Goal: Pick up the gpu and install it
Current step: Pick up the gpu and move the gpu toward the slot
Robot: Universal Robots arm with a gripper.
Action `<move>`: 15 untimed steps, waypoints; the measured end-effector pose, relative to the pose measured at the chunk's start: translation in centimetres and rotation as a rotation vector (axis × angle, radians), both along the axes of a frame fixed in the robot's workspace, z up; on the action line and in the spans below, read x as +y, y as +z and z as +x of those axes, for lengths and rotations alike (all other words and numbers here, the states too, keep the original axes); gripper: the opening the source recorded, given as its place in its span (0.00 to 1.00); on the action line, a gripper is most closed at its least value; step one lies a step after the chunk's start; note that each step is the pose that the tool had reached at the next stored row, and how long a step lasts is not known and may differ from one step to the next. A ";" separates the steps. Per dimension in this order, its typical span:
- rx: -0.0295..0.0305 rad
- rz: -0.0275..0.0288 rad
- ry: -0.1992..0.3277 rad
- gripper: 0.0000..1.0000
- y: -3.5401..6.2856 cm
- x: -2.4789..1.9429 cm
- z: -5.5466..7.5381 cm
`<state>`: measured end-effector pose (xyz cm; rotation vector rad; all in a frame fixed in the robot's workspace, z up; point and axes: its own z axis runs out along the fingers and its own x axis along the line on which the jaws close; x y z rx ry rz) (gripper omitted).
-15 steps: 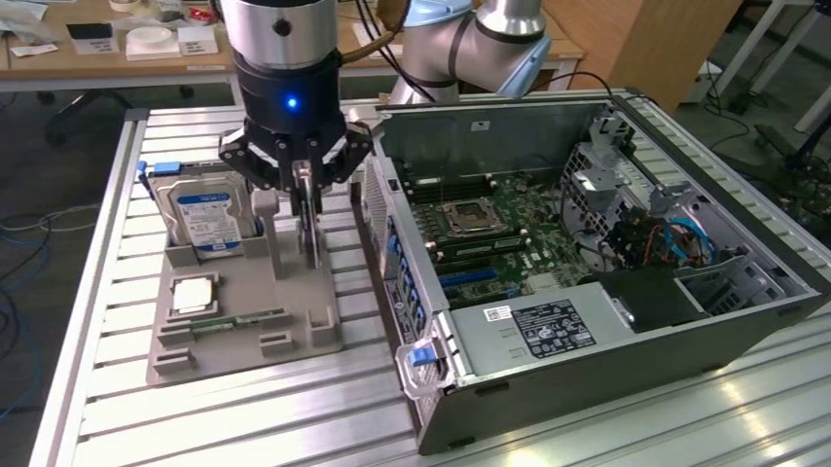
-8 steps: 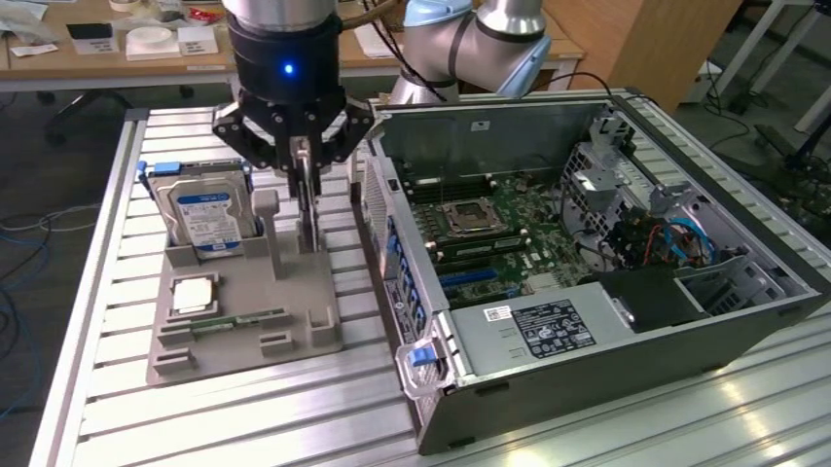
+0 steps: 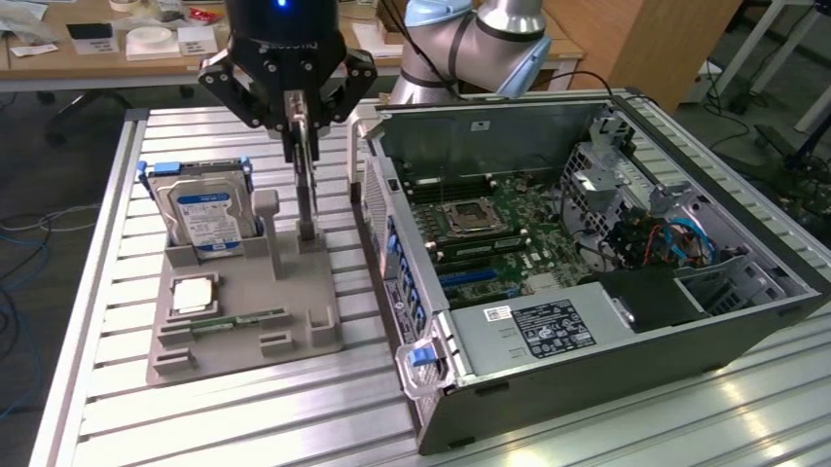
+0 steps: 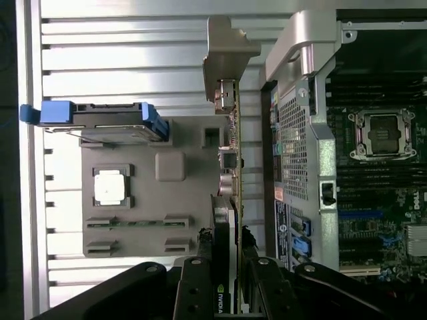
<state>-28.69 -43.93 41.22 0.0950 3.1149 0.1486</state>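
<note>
Holder [image 3: 306, 326] on bench [image 3: 260, 418], exterior view's left; open PC case [image 3: 727, 321] just beside it, right. In holder: hard drive [image 3: 205, 219] upright at back, CPU [image 3: 193, 292] flat before it, memory stick [image 3: 240, 321] nearer still. gpu [image 3: 307, 195] on edge between drive and case, claw [image 3: 300, 131] clamping its top.

Expect even, bright overhead lighting. In the exterior view, note glare streaks on the ribbed aluminium table [image 3: 675, 418] and soft shadows beside the grey plastic parts holder [image 3: 306, 321]. In the wrist view, the table slats wash out white; the black gripper [image 4: 233, 220] and the open silver computer case [image 4: 313, 100] interior read dark.
</note>
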 end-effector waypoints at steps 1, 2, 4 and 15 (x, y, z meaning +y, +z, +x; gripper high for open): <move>0.0000 0.0000 0.000 0.27 0.21 0.00 0.0; 0.0000 0.0000 0.000 0.27 0.40 0.00 0.0; 0.0000 0.0001 0.000 0.27 0.74 0.00 0.0; 0.0002 -0.0001 0.000 0.27 0.92 0.00 0.1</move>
